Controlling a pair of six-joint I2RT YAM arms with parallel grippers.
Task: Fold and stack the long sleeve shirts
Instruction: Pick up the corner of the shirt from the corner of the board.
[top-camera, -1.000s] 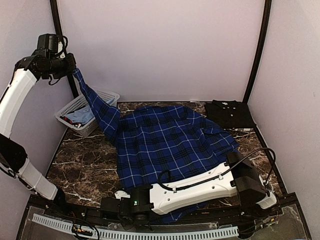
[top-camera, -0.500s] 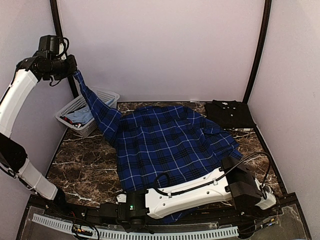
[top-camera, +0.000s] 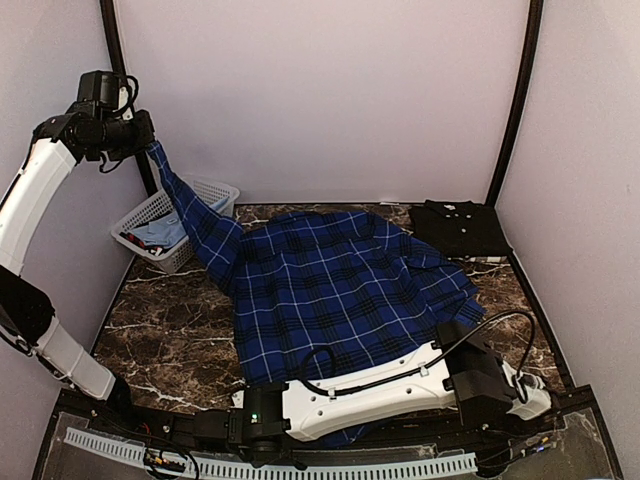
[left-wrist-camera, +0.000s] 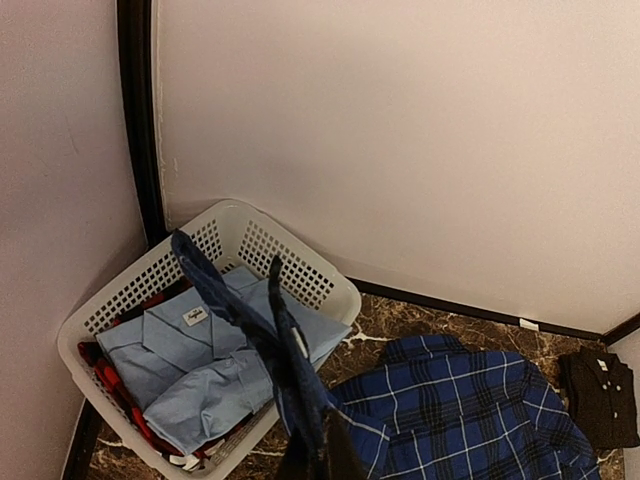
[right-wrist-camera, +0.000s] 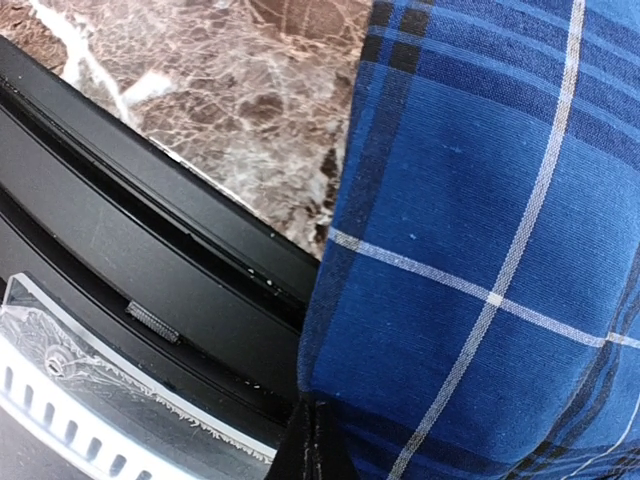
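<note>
1. Top external view, left arm: the left gripper (top-camera: 141, 137) is raised high at the rear left corner, above the basket (top-camera: 216, 188). Its jaws are clamped on one sleeve of the plaid shirt (top-camera: 340, 290). The sleeve hangs taut from the jaws down to the shirt body. This arm's position matches the frame from one second ago.
2. Top external view, right arm: the arm lies low along the near edge of the table (top-camera: 170, 320). The right gripper (top-camera: 533, 397) sits at the near edge, beside the shirt's hem. Compared with one second ago, the wrist is lower and nearer the front edge.
3. Top external view, garments: the plaid shirt is spread across the centre of the table. The black shirt (top-camera: 460, 228) lies folded at the rear right corner, touching the plaid shirt's edge. Neither garment has shifted noticeably.
4. Left wrist view: the left gripper (left-wrist-camera: 318, 462) is closed tight on the sleeve, which rises in front of the basket (left-wrist-camera: 250, 215). The basket holds a folded light-blue garment (left-wrist-camera: 200, 370). The plaid shirt (left-wrist-camera: 460, 410) and black shirt (left-wrist-camera: 600, 395) lie on the table beyond.
5. Right wrist view: the right gripper (right-wrist-camera: 312, 445) is closed, pinching the plaid shirt (right-wrist-camera: 470, 230) at its lower edge. The jaws stood partly open a second ago. The hem overhangs the black rail (right-wrist-camera: 130, 260) at the table (right-wrist-camera: 230, 100) edge.
</note>
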